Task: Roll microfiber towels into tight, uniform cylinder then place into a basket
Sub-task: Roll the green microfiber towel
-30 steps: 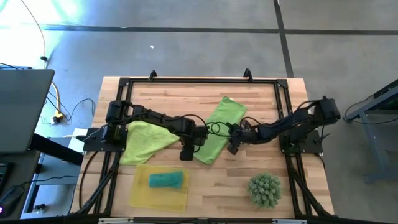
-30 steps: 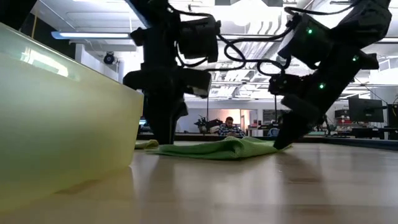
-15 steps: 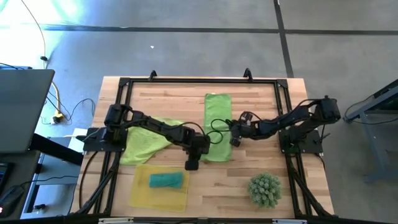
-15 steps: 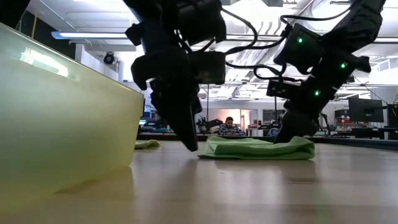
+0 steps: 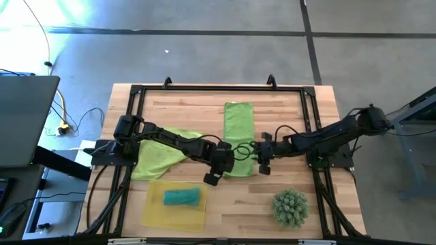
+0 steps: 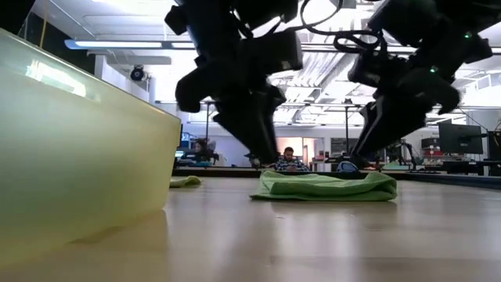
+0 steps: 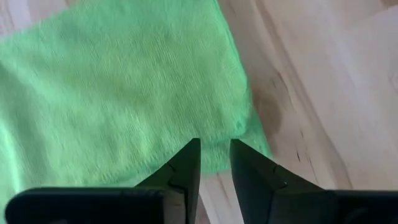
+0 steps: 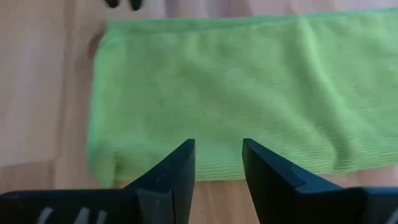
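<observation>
The left gripper [image 5: 212, 178] hangs just off the near left corner of a folded green towel [image 5: 238, 138], its fingers [image 7: 186, 163] a narrow gap apart with nothing between them. The right gripper [image 5: 263, 165] sits at the towel's near right corner, at about three o'clock from the left one; its fingers [image 8: 180, 165] stand a little wider and are also empty, raised above the cloth. The folded towel lies as a long strip in the middle of the wooden table [image 5: 286, 109], running from twelve to six o'clock.

A second green towel [image 5: 158, 151] lies loosely spread under the left arm, at about nine o'clock from the strip. The basket [image 5: 151, 212], a yellow tray, sits at about seven o'clock from the strip near the table's front edge, with a rolled teal towel [image 5: 181, 197] inside. A spiky green ball [image 5: 290, 207] rests at about five o'clock.
</observation>
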You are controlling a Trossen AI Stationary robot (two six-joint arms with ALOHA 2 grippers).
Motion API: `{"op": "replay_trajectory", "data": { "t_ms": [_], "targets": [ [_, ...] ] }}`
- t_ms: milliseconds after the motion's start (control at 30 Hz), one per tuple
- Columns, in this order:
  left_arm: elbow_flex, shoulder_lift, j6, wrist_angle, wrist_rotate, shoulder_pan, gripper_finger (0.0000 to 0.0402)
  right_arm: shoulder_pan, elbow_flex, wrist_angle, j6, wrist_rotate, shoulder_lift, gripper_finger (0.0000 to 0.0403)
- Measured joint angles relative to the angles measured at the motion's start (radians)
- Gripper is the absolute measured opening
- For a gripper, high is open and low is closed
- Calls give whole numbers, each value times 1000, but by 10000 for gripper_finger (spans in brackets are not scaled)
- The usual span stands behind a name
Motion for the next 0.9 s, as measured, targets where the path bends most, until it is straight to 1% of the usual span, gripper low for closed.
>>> {"op": "replay_trajectory", "data": {
  "t_ms": [167, 433, 500, 567, 633, 700, 767, 900],
  "targets": [
    [-23, 0, -55, 108, -2, 3, 76, 41, 0, 18, 31, 62, 52, 125],
    [-25, 10, -144, 151, 46, -4, 76, 42, 2, 77, 42, 55, 155, 125],
    [-24, 27, -154, 187, 50, -12, 76, 42, 2, 80, 48, 61, 173, 125],
    [-26, 37, -154, 189, 50, -19, 76, 42, 2, 91, 48, 62, 195, 125],
    [-23, 61, -144, 238, 50, -26, 76, 42, 3, 96, 49, 69, 209, 125],
    [-26, 66, -142, 211, 49, -29, 76, 42, 5, 113, 57, 83, 229, 125],
    [-23, 81, -142, 226, 47, -31, 76, 42, 6, 107, 60, 102, 232, 125],
    [-24, 84, -179, 141, 38, -32, 76, 42, 5, 111, 59, 113, 234, 125]
  ]
}}
